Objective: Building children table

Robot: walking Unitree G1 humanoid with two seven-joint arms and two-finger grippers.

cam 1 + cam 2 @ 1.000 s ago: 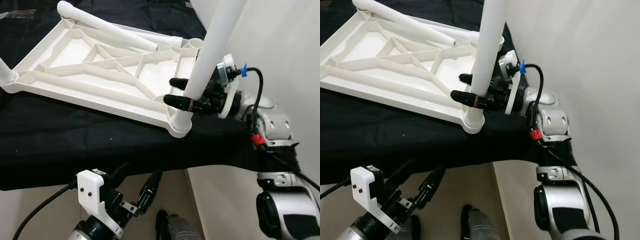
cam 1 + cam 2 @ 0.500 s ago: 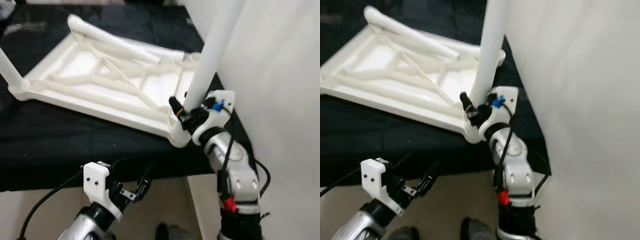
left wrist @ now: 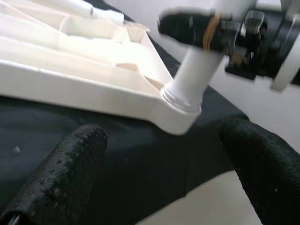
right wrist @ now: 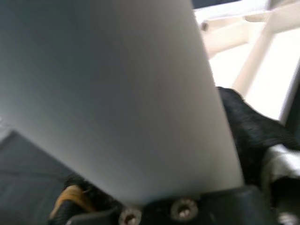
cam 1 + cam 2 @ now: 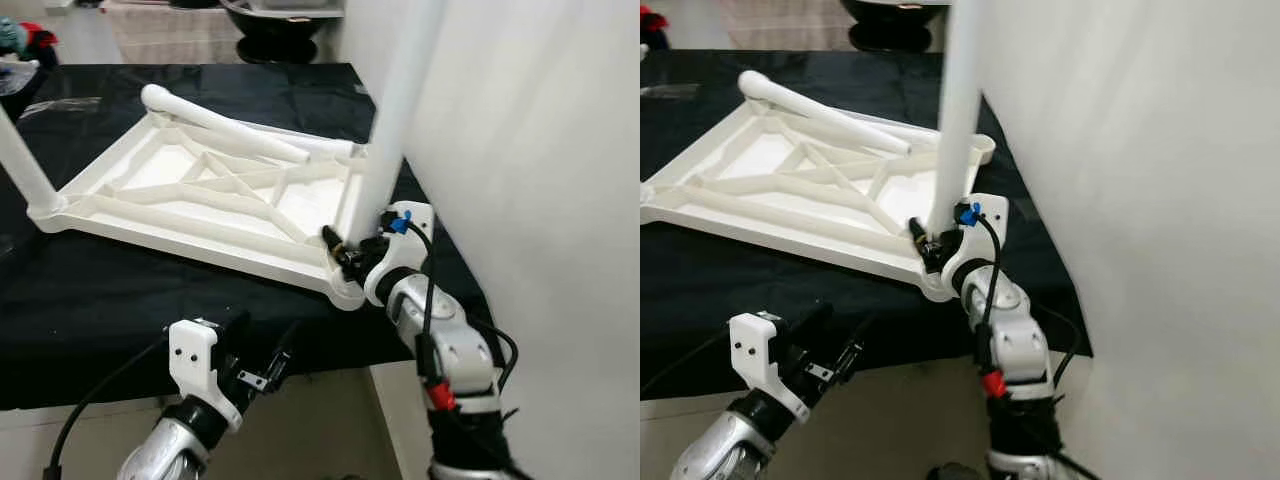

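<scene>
**Jaws clenched on the table leg**

Clenched, my right gripper (image 5: 345,250) grasps the upright white plastic table leg (image 5: 392,120) just above its corner socket. That leg stands in the upturned white ribbed plastic tabletop (image 5: 190,205), lying on a black cloth-covered surface (image 5: 120,300). My left gripper (image 3: 159,159) hangs released below the cloth's edge.

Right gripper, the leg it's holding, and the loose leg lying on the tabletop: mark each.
right gripper (image 5: 345,243), left eye view, between its fingertips
upright leg (image 5: 392,120), left eye view, mid shaft
loose leg (image 5: 225,124), left eye view, mid shaft
</scene>
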